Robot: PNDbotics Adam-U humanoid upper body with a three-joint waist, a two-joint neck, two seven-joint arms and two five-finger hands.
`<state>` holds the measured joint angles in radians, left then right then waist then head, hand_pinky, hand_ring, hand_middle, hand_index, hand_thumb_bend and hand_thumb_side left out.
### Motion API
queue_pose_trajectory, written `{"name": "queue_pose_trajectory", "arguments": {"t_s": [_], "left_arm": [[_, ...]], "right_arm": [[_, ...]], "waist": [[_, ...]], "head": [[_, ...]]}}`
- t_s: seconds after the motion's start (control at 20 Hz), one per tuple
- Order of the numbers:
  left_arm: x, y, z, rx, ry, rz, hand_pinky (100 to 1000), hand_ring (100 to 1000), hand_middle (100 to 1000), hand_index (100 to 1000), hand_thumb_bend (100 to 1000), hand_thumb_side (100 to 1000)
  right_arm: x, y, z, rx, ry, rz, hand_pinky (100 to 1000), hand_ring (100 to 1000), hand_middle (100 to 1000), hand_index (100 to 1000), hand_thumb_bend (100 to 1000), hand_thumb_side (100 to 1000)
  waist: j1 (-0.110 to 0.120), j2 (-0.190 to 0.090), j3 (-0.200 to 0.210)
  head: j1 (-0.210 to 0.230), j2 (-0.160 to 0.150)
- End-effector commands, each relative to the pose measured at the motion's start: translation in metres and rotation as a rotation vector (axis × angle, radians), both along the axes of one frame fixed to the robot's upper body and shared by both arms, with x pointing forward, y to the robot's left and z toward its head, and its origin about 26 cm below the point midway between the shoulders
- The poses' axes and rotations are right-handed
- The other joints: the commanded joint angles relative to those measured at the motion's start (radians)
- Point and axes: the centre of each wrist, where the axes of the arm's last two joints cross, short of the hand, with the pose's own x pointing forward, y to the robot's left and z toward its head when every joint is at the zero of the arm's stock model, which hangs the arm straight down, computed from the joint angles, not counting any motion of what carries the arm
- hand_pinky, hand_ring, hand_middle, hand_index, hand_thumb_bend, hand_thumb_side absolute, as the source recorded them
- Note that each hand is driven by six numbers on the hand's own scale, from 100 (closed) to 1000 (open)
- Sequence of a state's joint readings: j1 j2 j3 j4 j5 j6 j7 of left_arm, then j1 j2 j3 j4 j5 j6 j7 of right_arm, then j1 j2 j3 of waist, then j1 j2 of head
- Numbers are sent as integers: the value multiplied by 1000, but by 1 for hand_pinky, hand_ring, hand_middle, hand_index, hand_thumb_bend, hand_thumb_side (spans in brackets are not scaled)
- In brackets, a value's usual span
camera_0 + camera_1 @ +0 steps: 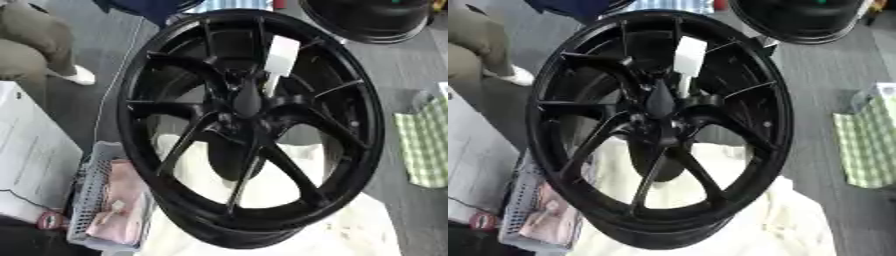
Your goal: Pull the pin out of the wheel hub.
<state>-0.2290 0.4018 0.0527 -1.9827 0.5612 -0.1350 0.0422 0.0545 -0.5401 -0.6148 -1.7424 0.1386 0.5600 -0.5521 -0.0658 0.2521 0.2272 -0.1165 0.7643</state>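
Observation:
A large black wheel hub (366, 125) with several spokes lies face up and fills most of both views. A white pin (281, 59) sticks out of it just above and right of the dark centre cap (248, 101). The pin has a broad white block as its head and a thin white shaft (682, 86) running down into the hub. Neither of my hands appears in either view.
The hub rests on a cream cloth (354, 230). A grey mesh basket (87, 197) with pink items stands at the lower left, beside a white box (26, 150). A second black wheel (376, 20) lies at the top right, and a green checked bag (424, 145) at the right.

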Motion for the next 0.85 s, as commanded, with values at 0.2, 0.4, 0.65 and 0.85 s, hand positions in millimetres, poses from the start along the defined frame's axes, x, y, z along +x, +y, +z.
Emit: {"name": "queue_pose_trajectory", "arguments": {"t_s": [0.2,0.4,0.65,0.85], "left_arm": [[-2,3,12,41,-44,6,853,709,622,824,100,651],[-1,3,14,47,-54,4,854,708,622,823,100,648],[1,-2,20,55,-82,-20,853,708,622,823,100,643],[3,-4,24,58,-106,-35,853,709,622,823,100,640]], "right_arm": [[2,22,29,-142,55,-444,769,885,944,930,100,664],[6,46,57,-319,-20,-423,726,794,804,820,100,569],[33,86,81,-594,-95,-367,708,768,773,790,100,485],[49,111,85,-664,-182,-202,714,776,781,790,100,474]], "waist": [[-3,-4,-1],[-6,2,-3],[-4,6,-6],[1,7,-7]], "head": [[2,3],[10,-2],[4,-6],[1,-5]]}}
